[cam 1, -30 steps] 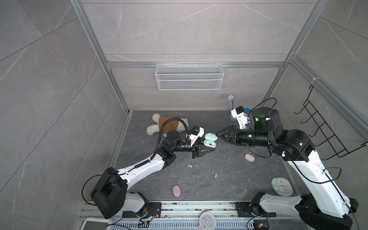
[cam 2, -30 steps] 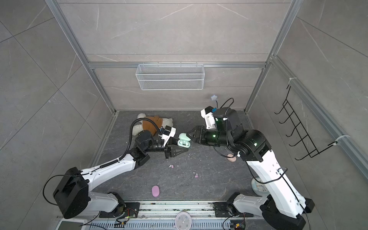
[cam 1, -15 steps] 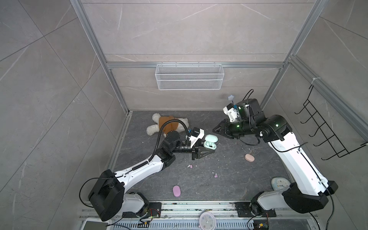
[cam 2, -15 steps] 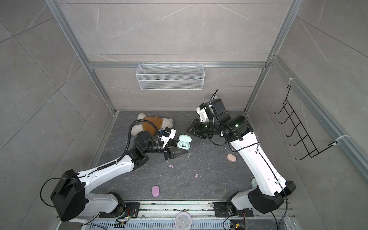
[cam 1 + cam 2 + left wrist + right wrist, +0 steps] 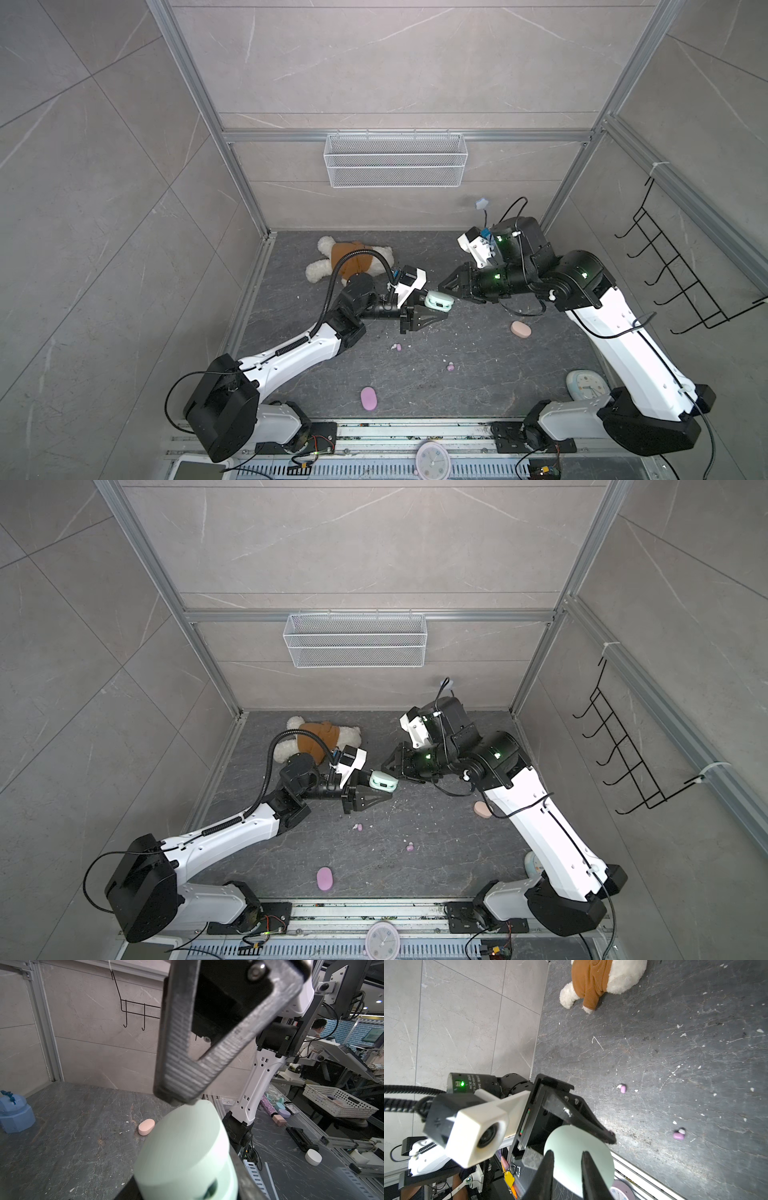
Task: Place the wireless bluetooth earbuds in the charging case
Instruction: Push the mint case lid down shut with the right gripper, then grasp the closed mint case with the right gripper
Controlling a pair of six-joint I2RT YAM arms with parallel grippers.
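The left gripper (image 5: 434, 311), a little below the middle of the frame in both top views, is clamped hard on a mint-green oval plastic charging case (image 5: 439, 302) and holds it up off the dark grey marbled floor (image 5: 478, 374). The right gripper (image 5: 448, 292) stretches in from the right of the frame and meets the case end-on. In the left wrist view one of its ribbed grey fingers (image 5: 178, 1076) has its tip touching the case's rounded end. In the right wrist view its jaws stand a narrow gap apart over the case's pale face, and I see nothing pinched between them.

Two tiny lilac plastic earbuds (image 5: 397, 347) lie loose on the floor, below the grippers in the top views and well apart from the held case; the second earbud (image 5: 450, 367) sits lower and further right.

A lilac oval plastic case (image 5: 368, 398) lies near the floor's bottom edge, left of centre; a peach-pink oval plastic case (image 5: 521, 329) lies right of centre, close under the right arm. A white plush toy in a brown top (image 5: 349, 259) sprawls at the floor's upper left. A white wire mesh basket (image 5: 395, 160) hangs on the back wall, upper middle. White specks are scattered over the floor.
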